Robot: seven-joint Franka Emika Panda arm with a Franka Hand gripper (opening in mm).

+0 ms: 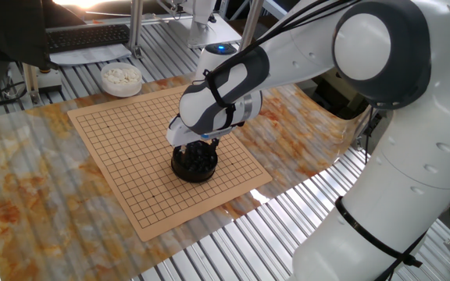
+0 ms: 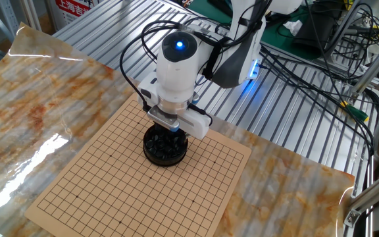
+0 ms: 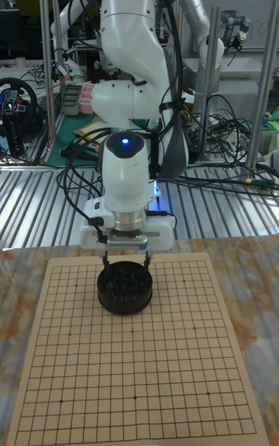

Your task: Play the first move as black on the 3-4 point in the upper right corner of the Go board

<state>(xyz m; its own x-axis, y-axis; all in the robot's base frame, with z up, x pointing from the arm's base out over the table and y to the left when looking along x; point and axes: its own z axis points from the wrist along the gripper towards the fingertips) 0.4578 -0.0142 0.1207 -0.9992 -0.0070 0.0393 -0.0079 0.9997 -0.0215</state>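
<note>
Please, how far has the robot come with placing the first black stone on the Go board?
Done: nothing shows on the Go board; no stone lies on its grid. In hand: the pincer is lowered into the black bowl of black stones, which stands on the board; whether it has gripped one cannot be told. Left: lift a stone, carry it to the 3-4 point in the upper right corner, and release it.

A slatted metal table (image 1: 209, 250) carries a marbled sheet (image 1: 30, 179); at twelve o'clock, a white bowl (image 1: 121, 78).

Only a red sign (image 2: 77, 6) at the far edge bears white characters, too cropped to read.
</note>
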